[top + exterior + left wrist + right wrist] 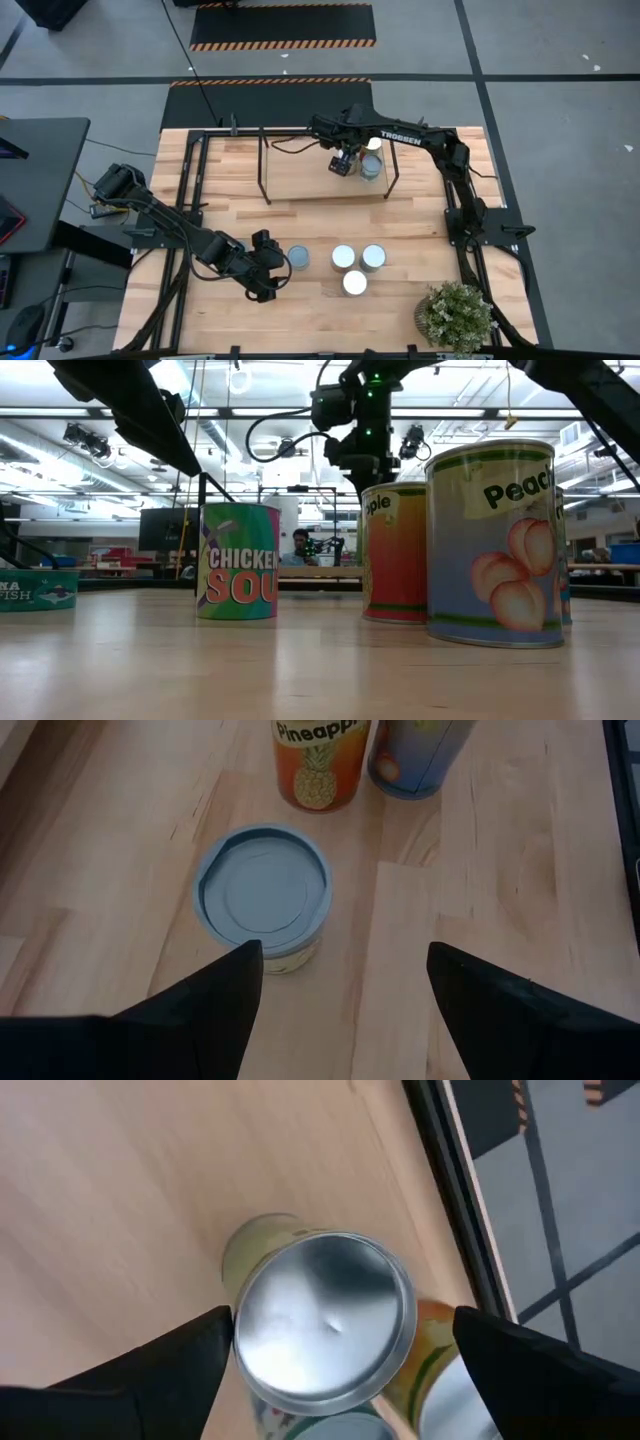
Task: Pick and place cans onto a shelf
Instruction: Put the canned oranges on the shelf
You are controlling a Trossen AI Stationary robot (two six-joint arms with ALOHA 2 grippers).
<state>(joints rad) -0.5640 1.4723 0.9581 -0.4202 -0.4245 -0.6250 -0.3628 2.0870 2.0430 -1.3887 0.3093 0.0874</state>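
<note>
The shelf [300,178], a light board in a black rod frame, stands at the table's far middle. Two cans [372,166] stand on its right part. My right gripper [345,165] hangs open above the shelf, just left of them; in the right wrist view a silver-topped can [325,1320] shows below and between its spread fingers, apart from both. My left gripper [278,265] waits open near the front. A blue-grey-topped can [262,890] stands on the table just ahead of its fingers. Three more cans [354,265] stand to that can's right.
A bushy potted plant [455,315] sits at the near right corner. The shelf's black legs [265,185] stand on the table. In the low view a flat tuna tin [35,588] lies at the left. Bare wood lies between the shelf and the front cans.
</note>
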